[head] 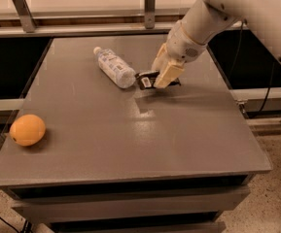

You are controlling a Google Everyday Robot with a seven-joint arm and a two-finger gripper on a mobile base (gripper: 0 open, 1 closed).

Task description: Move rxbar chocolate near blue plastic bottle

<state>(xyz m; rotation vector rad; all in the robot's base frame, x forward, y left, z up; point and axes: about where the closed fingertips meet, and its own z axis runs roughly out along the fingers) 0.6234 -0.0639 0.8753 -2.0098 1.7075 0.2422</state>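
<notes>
Grey table (130, 149) fills most of the view. White robot arm (237, 8) comes in from the upper right and reaches down toward the blue plastic bottle (114, 68). Bottle lies on its side on the far half of the table, white cap pointing far-left, base near-right. Gripper (158, 81) hangs just right of the bottle's base, with its cream fingers (168, 71) angled down and left. Orange (27, 129) sits well apart from the bottle, near-left by the table edge, and isn't involved.

Rxbar chocolate (145, 80) is in the gripper. Jaws are starting to open on the bar's right end, and the end with the white patch sticks out toward the bottle. Bar is just beside the bottle's base with a small gap between them. A shadow on the table under it suggests it's lifted slightly, not fully sure.

Handling, my read:
- **Bar:** light, thin and flat. The wrapper is slick and the filling firm enough not to droop much. Not fragile.
- **Grip:** pinch across the short width near one end. It's hard to get under when it lies flat.
- **Bottle:** round, on its side and probably light, so likely to roll if nudged. Set the bar down beside it, not against it.

Task looks nearly done. What's left is letting the bar go fully.
</notes>
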